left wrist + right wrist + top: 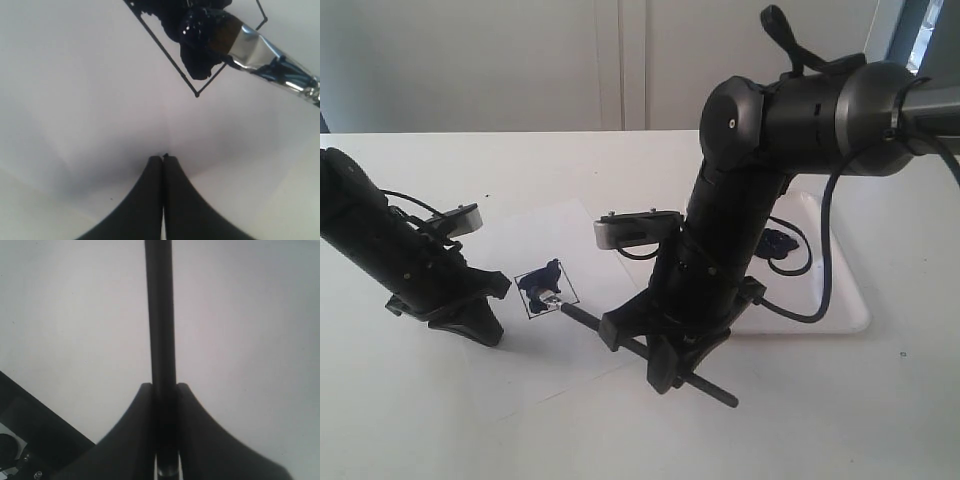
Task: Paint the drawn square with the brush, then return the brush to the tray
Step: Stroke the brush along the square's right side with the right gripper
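The left hand (480, 328), fingers pressed together and holding nothing, sits tip-down on the paper sheet (582, 222) just beside the drawn square (546, 290), apparently steadying the sheet. The brush (582, 314) slants low with its wet head inside the partly blue-black square, and the right hand (665, 365) clamps its handle mid-length. Short, light strokes toward the unpainted corners, kept within the outline, would serve best. The tray (850, 300) lies far right on the tabletop (880, 420), partly behind the right arm.

right end effector (665, 365) holds the brush (582, 315), head on the drawn square (546, 288).
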`<state>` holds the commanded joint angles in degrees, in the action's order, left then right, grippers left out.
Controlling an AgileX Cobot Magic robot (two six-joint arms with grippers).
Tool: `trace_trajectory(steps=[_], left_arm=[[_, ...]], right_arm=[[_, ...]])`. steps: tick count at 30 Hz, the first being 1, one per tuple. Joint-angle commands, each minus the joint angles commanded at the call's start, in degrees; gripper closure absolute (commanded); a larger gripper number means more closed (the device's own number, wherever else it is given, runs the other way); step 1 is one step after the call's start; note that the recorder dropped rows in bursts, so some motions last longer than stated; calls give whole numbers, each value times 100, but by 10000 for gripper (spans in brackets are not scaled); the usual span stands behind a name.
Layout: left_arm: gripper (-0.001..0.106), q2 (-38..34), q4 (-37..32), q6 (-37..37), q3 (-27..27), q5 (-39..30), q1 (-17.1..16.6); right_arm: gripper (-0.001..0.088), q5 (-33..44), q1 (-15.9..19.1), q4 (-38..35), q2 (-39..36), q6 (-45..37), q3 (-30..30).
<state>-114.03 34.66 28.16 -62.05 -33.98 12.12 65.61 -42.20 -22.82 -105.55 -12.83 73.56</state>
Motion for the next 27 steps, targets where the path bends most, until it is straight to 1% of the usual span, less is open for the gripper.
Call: trace_trajectory(steps=[3,5,6,13,20,24,27], left_arm=[[1053,0,0,0,0,36,0],[1053,0,0,-16,0,51,0],[1053,0,0,-16,0,51,0],[1053,0,0,-15,0,92,0],[1053,0,0,-15,0,103,0],[1053,0,0,-81,0,164,0],[1053,0,0,-121,0,338,-10]], right_arm=[[868,-37,0,104,-1,85,0],[868,-14,0,604,-1,438,0],[868,2,0,731,-1,513,0],[868,-17,0,707,-1,546,0],[868,-262,0,707,-1,546,0],[868,-153,0,686,-1,546,0],[868,-7,0,686,-1,536,0]])
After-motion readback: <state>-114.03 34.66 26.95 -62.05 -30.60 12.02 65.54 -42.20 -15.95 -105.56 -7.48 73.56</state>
